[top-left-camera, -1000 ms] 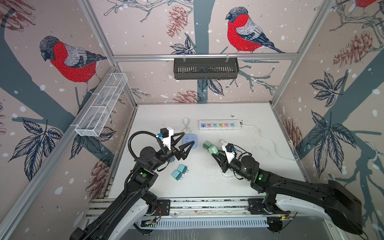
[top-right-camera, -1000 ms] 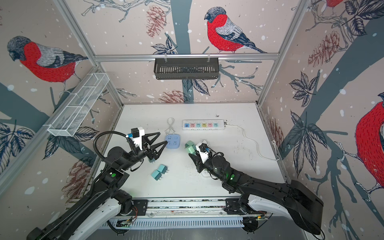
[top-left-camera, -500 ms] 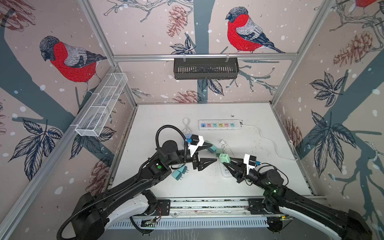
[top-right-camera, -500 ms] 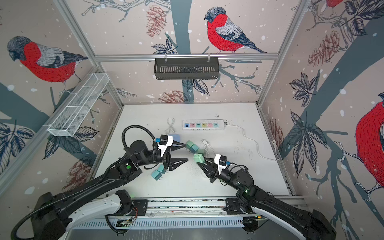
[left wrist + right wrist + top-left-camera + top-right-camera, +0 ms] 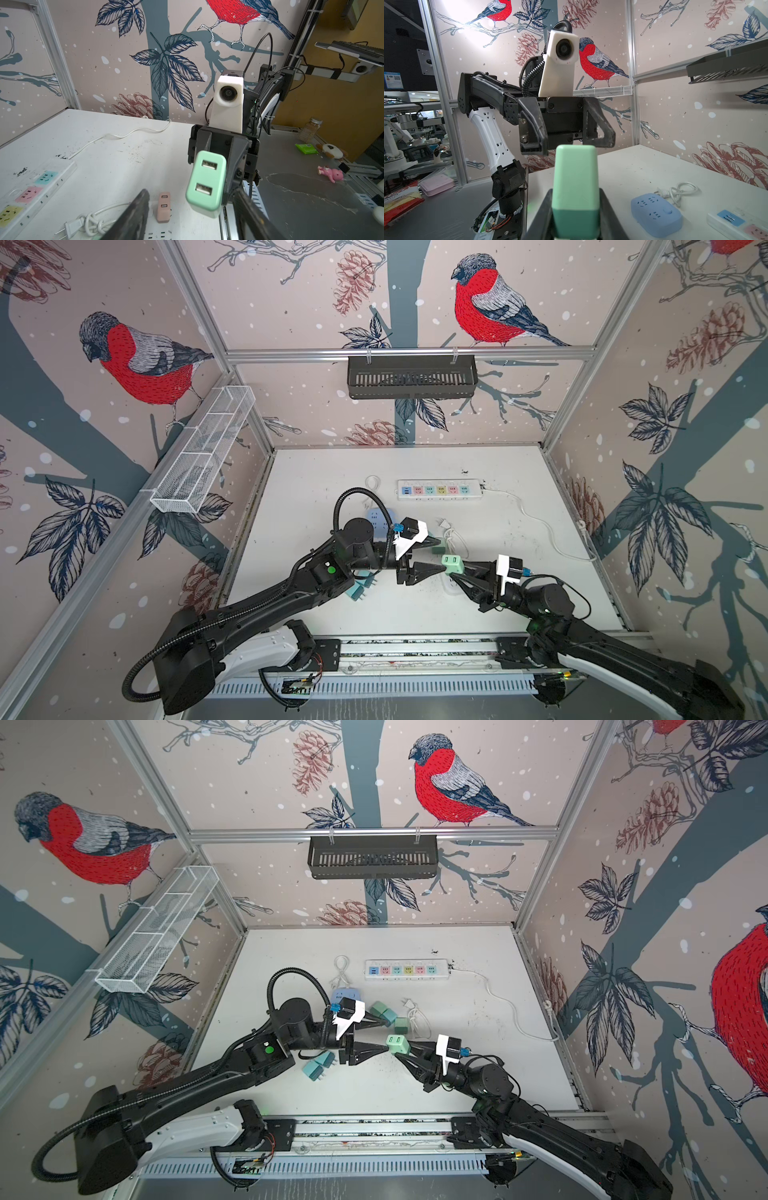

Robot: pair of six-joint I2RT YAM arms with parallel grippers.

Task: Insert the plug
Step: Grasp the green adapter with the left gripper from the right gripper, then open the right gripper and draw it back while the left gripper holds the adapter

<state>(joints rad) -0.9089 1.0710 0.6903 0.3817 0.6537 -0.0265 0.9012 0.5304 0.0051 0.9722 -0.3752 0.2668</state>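
Observation:
A mint-green plug (image 5: 451,564) (image 5: 397,1044) with two USB ports hangs above the table, and my right gripper (image 5: 459,570) (image 5: 409,1050) is shut on it. In the right wrist view the plug (image 5: 575,182) stands between the fingers (image 5: 607,209). My left gripper (image 5: 439,554) (image 5: 387,1034) faces it, open. In both top views its lower fingertip meets the plug's end. In the left wrist view the plug (image 5: 205,182) sits between the spread fingers (image 5: 135,214), with a gap on one side. The white power strip (image 5: 439,489) (image 5: 407,970) with coloured sockets lies at the back.
A blue oval socket block (image 5: 345,996) (image 5: 656,214) lies behind the left wrist. Two teal plugs (image 5: 318,1065) sit under the left arm, green plugs (image 5: 384,1013) and a knotted white cord (image 5: 415,1017) lie mid-table. A pink plug (image 5: 164,206) stands in a white strip below.
The left arm has swung from the left side to the middle and its jaws have narrowed around the plug's end. The right gripper carried the plug toward the front and to the right.

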